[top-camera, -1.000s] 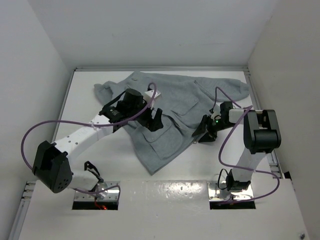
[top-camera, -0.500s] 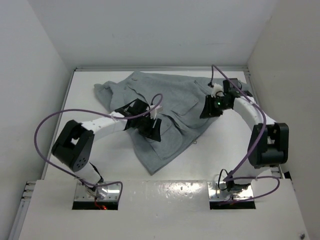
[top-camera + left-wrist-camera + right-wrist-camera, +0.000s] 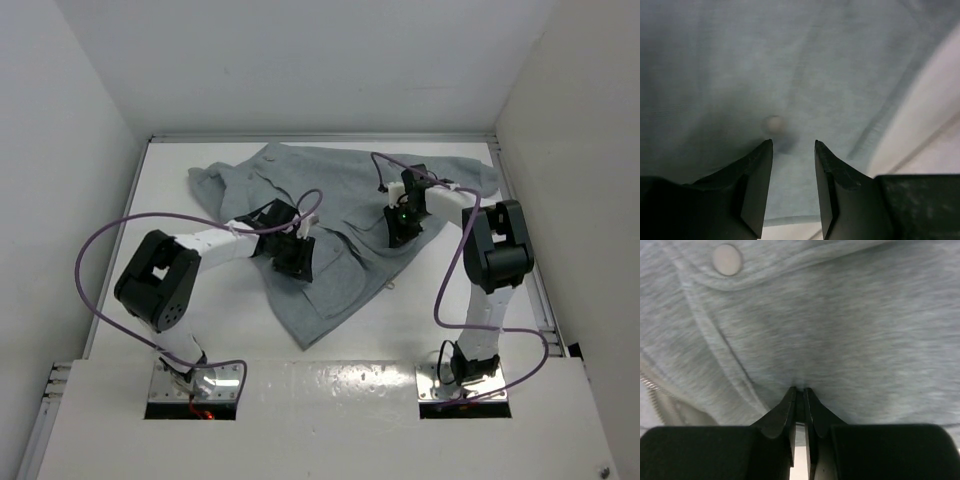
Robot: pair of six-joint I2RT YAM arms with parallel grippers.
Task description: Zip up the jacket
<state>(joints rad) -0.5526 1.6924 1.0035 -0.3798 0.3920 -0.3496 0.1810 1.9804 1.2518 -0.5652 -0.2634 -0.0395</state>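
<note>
Grey soft fabric, the jacket, lies spread slantwise on the white table. Its lowest corner points toward the arm bases and its sleeves bunch along the far edge. Both arms reach in over it, 1 on each front panel.

Nearest, the left gripper hovers low over the left panel, close to the panel's edge where the table shows. Its 2 fingers stand apart with a narrow gap. Nothing lies between them, and a small pale snap sits just beyond the left fingertip. This looks like a hold being lined up to pin or tension that side.

Farther back and to the right, the right gripper has its jaws brought together. The tips dig into the cloth, which puckers right at them, so it appears to pinch a small fold. That fold lies below a curved pocket flap with a second snap. The zipper teeth run off to the left of the jaws, apart from them, so the pinch is on panel cloth, not on the zipper. The slider's small pull tab is visible in the top view, at the jacket's lower edge.

I judge the zipping itself not yet begun; the front seam needs straightening first.
</note>
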